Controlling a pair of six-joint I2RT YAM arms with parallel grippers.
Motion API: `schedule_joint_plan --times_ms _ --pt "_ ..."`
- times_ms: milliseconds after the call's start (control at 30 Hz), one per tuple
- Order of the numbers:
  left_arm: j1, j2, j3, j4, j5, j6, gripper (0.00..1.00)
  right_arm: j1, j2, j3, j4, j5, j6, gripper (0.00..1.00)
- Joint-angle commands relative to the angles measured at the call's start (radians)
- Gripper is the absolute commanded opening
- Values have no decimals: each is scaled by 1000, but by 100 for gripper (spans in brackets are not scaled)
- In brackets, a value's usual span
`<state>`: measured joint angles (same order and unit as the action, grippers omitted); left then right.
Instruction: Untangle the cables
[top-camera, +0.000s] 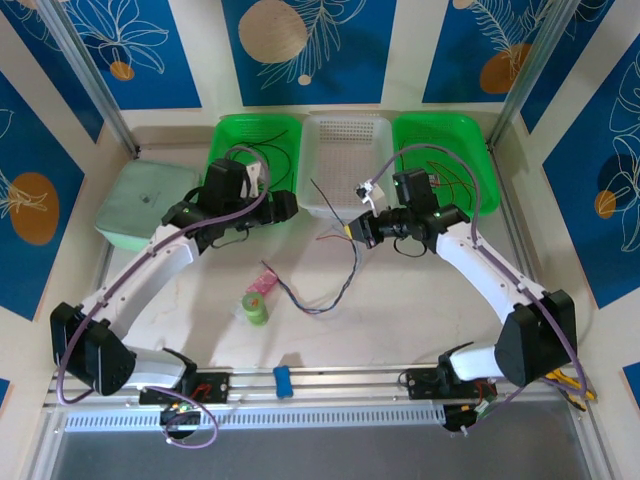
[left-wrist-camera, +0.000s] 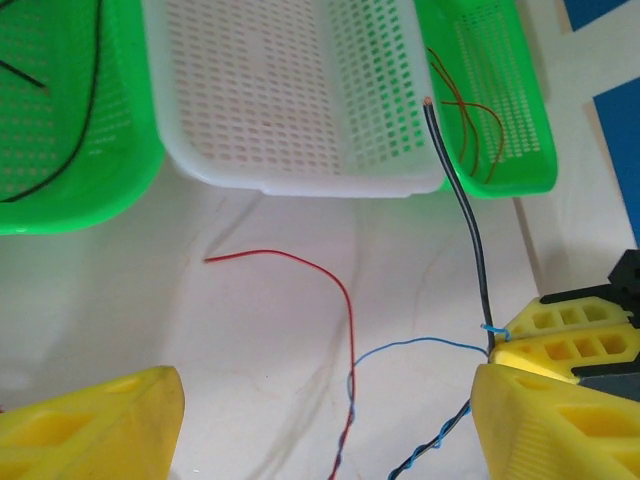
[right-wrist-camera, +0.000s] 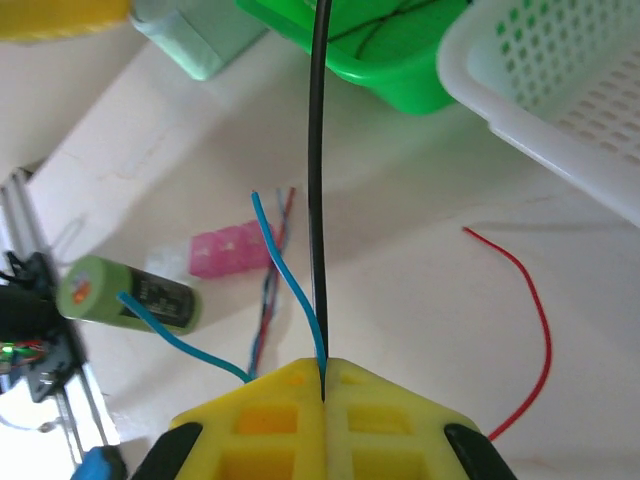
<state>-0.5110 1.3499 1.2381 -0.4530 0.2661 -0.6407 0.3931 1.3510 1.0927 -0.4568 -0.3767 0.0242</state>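
Your cables (left-wrist-camera: 351, 320): thin black, red, blue strands, partly twisted.
On the pale table (left-wrist-camera: 150, 300) before the white basket (left-wrist-camera: 300, 100); right gripper (right-wrist-camera: 322, 368) pinches the black one, left gripper (left-wrist-camera: 320, 430) gapes wide.

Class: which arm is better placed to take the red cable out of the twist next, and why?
Probably left. The left claw is open and faces the loose red cable; the right claw is shut on the black cable, so it is busy.
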Motion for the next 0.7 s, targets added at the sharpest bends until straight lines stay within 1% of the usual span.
schedule_joint_plan --times_ms 0,200,267,433,467,533,633,667 --pt "-39 10 32 58 54 -34 76 -5 -23 -8 29 -100 39 0" --pt "-80 63 40 169 67 -88 76 4 -44 -16 22 -94 42 0" --pt "-91 84 45 208 74 -100 74 7 -47 -11 13 -99 37 0" --pt "-105 145 91 222 83 -106 70 19 -50 -7 -10 -86 14 0" --pt "-107 154 96 232 85 -108 67 22 -51 -6 -15 -80 8 0" --pt "-113 175 115 249 98 -118 57 29 -56 -7 -25 -64 -3 0" --pt "-122 207 144 238 110 -113 37 25 -71 -17 -9 -67 2 0" --pt "-124 213 148 236 113 -111 33 23 -77 -19 -5 -68 4 0"
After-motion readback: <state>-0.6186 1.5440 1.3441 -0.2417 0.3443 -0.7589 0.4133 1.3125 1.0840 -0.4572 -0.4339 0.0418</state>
